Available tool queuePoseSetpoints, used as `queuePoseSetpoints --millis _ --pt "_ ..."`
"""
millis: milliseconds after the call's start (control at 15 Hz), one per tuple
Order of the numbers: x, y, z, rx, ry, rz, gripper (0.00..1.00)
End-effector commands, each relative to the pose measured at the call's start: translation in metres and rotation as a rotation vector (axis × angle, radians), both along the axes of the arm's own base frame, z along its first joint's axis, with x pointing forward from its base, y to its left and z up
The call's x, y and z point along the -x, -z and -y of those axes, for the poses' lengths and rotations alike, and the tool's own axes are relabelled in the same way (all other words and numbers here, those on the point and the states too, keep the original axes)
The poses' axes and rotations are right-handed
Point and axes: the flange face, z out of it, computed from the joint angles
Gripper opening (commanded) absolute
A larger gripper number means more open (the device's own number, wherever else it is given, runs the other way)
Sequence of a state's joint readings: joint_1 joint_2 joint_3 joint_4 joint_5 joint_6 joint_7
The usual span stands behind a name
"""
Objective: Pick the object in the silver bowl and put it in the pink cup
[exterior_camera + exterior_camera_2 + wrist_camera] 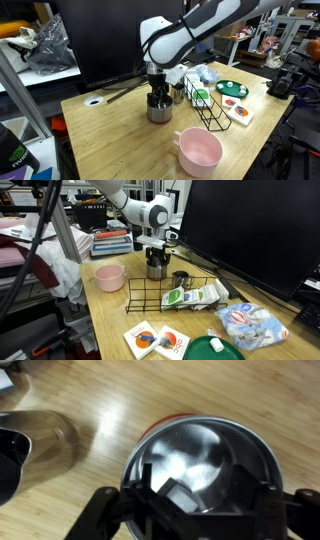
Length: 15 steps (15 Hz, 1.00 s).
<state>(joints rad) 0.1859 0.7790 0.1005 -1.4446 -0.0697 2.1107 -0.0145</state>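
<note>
Our tool (157,97) spread wide at the silver bowl (200,455), gripping nothing, pale object (183,492) inside the bowl, pink cup (200,150) near it

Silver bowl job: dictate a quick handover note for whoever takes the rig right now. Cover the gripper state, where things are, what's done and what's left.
Gripper: open, holding nothing, positioned at the mouth of the silver bowl.
Object: a small pale item on the bowl's bottom in the wrist view, not gripped.
Pink cup: upright, standing apart from the bowl, with nothing visible inside.
Done: the gripper is lined up over the bowl.
Left: close on the object, lift it out, carry it to the pink cup and release.
</note>
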Motion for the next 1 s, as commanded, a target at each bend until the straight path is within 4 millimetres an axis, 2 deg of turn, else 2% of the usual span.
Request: queuePoseSetpoints --millis 0,67,133,533,667,933 --pt "-0.0046 -0.0007 0.0009 -0.025 -0.017 -0.013 0.91" --pt "-0.0043 -0.0005 0.0015 -0.025 -0.018 -0.013 0.68" --pt "-0.0041 -0.0007 0.0021 -0.027 -0.019 -0.012 0.56" --pt "-0.0055 -0.0019 0.0098 -0.026 -0.015 -0.006 0.12" --pt "-0.0046 0.0007 0.0098 -0.025 -0.015 -0.01 0.01" --pt "-0.0019 0.0045 0.0109 -0.021 -0.012 -0.013 0.0"
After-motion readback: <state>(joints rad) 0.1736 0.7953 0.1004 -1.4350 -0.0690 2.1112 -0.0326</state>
